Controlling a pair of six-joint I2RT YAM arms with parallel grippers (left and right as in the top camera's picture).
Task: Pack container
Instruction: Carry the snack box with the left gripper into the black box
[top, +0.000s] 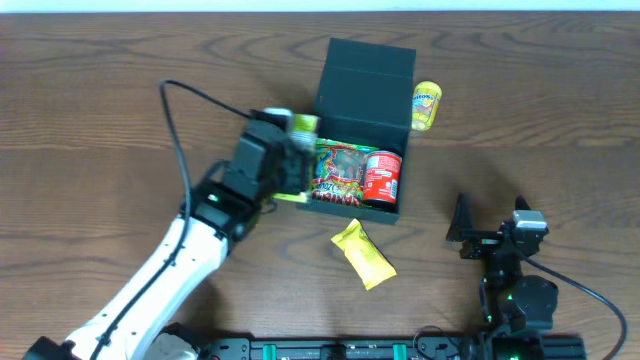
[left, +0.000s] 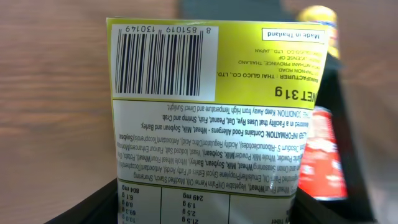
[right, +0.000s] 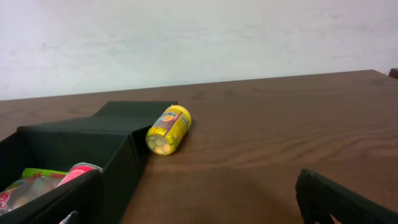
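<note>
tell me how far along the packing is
Done: a candy bag and a red can already lie in the open container. In hand: the left end effector holds a green-yellow carton at the container's left wall, not yet inside. Left: a yellow packet in front of the container and a yellow jar beside it, both on the table; the lid is open.

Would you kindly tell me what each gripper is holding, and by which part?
The left gripper holds the green-yellow carton by its sides, at the nutrition-table part, away from the barcode end; the right gripper is open and holds nothing.
</note>
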